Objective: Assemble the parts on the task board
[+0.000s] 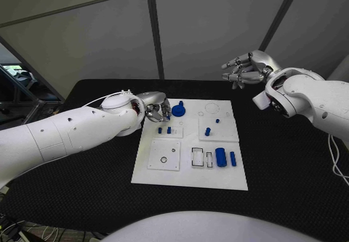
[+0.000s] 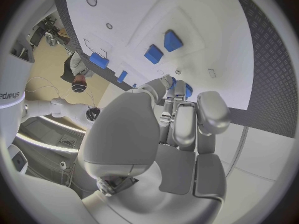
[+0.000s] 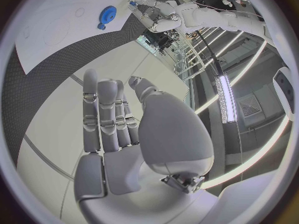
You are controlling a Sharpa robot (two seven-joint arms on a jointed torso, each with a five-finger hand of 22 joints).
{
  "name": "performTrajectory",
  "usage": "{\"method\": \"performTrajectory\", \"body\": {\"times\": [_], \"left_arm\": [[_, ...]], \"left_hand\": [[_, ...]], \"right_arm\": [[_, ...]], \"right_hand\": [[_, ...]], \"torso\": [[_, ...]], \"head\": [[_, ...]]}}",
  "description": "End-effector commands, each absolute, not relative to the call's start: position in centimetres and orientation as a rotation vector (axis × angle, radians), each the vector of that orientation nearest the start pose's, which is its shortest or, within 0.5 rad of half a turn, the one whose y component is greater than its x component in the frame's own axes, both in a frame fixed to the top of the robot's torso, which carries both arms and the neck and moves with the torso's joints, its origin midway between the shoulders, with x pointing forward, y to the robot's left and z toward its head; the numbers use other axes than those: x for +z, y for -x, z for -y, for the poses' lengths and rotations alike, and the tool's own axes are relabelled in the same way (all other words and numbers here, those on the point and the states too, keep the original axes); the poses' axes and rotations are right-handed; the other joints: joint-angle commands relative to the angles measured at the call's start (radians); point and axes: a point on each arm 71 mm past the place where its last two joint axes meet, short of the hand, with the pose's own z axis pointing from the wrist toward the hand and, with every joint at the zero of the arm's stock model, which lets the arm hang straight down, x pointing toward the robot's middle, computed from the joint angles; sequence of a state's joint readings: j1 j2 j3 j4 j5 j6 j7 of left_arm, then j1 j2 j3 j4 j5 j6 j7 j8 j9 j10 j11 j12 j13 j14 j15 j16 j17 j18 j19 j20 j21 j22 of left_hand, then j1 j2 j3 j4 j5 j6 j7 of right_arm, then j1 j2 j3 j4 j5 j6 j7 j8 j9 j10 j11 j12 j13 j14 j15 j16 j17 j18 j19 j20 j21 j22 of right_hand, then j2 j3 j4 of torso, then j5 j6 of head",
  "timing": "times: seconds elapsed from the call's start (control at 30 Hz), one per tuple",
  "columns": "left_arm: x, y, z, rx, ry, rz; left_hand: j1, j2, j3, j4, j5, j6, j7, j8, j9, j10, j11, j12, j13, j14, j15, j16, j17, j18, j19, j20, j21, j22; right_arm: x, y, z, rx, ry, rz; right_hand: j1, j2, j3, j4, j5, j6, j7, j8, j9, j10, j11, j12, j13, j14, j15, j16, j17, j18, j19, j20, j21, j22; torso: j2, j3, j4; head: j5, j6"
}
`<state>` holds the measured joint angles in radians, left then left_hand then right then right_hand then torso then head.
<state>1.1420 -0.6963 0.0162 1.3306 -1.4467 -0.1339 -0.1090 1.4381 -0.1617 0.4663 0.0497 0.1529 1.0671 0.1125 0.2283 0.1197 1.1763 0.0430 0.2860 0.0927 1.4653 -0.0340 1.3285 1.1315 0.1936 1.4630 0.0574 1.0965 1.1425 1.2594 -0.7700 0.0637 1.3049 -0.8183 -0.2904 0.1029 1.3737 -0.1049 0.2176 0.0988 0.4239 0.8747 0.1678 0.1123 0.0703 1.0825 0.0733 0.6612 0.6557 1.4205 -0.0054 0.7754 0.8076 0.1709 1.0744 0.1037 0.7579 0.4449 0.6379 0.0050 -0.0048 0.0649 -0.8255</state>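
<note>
The white task board (image 1: 187, 174) lies in the middle of the black table. My left hand (image 1: 154, 107) hovers at the board's far left corner and pinches a small blue part (image 1: 166, 107) at its fingertips (image 2: 176, 92). Right beside it stands a blue gear-like part (image 1: 178, 109), also seen in the right wrist view as the blue gear (image 3: 107, 14). My right hand (image 1: 247, 68) is raised above the table's far edge, fingers apart and holding nothing (image 3: 115, 129). Two short blue pegs (image 1: 164, 130) stand just near of the left hand.
More blue parts sit on the board: a small peg (image 1: 207, 131), a thick cylinder (image 1: 220, 157) and a thin bar (image 1: 233, 159) next to a rectangular slot (image 1: 197, 157). A square plate with a hole (image 1: 164, 155) lies at the near left.
</note>
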Motion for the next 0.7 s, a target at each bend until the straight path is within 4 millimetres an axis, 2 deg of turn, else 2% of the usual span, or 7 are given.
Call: {"method": "performTrajectory", "body": {"times": [0.03,0.17,0.53,0.7], "left_arm": [[-21.97,-51.12,-18.1,-0.607,-0.137,-1.882],[-22.09,-51.12,-18.32,-0.597,-0.132,-1.892],[-22.4,-51.29,-18.49,-0.58,-0.125,-1.909],[-22.53,-51.42,-18.57,-0.574,-0.123,-1.914]], "left_hand": [[-0.012,0.002,0.005,-0.001,-0.004,0.009,-0.001,-0.007,0.001,0.006,0.0,-0.004,0.001,0.021,-0.003,0.006,-0.001,-0.092,0.004,-0.001,-0.005,0.0],[-0.012,0.002,0.005,-0.001,-0.004,0.009,-0.001,-0.008,0.001,0.006,0.0,-0.004,0.001,0.021,-0.003,0.006,-0.002,-0.092,0.004,0.0,-0.004,0.0],[-0.014,0.001,0.005,-0.001,-0.004,0.01,-0.001,-0.009,0.001,0.006,0.001,-0.006,0.001,0.021,-0.003,0.006,-0.002,-0.092,0.004,0.0,-0.003,0.001],[-0.014,0.001,0.005,-0.001,-0.004,0.01,-0.001,-0.009,0.001,0.007,0.001,-0.006,0.001,0.021,-0.003,0.006,-0.002,-0.092,0.004,0.0,-0.002,0.003]], "right_arm": [[-12.81,-54.55,23.12,1.018,-0.407,-1.551],[-12.82,-54.55,23.12,1.018,-0.407,-1.551],[-12.84,-54.57,23.09,1.018,-0.407,-1.551],[-12.85,-54.58,23.09,1.017,-0.407,-1.552]], "right_hand": [[-0.005,-0.003,0.005,0.0,0.005,-0.005,0.0,0.006,0.001,-0.003,0.0,0.004,-0.001,0.005,-0.001,-0.001,0.001,0.013,0.006,-0.002,-0.005,-0.001],[-0.005,-0.003,0.005,0.0,0.005,-0.005,0.0,0.006,0.001,-0.003,0.0,0.004,-0.001,0.005,-0.001,-0.001,0.001,0.013,0.006,-0.002,-0.005,-0.001],[-0.005,-0.003,0.005,0.0,0.005,-0.005,0.0,0.006,0.001,-0.003,0.0,0.004,-0.001,0.005,-0.001,-0.001,0.001,0.013,0.006,-0.002,-0.005,-0.001],[-0.005,-0.003,0.005,0.0,0.005,-0.005,0.0,0.006,0.001,-0.003,0.0,0.004,-0.001,0.005,-0.001,-0.001,0.001,0.013,0.006,-0.002,-0.005,-0.001]], "torso": [[0.001,0.0002,-0.0013],[0.001,0.0008,-0.0024],[0.001,0.0015,-0.0019],[0.001,0.0012,-0.0036]], "head": [[0.004,0.001],[0.008,0.001],[0.006,-0.001],[0.004,-0.002]]}}
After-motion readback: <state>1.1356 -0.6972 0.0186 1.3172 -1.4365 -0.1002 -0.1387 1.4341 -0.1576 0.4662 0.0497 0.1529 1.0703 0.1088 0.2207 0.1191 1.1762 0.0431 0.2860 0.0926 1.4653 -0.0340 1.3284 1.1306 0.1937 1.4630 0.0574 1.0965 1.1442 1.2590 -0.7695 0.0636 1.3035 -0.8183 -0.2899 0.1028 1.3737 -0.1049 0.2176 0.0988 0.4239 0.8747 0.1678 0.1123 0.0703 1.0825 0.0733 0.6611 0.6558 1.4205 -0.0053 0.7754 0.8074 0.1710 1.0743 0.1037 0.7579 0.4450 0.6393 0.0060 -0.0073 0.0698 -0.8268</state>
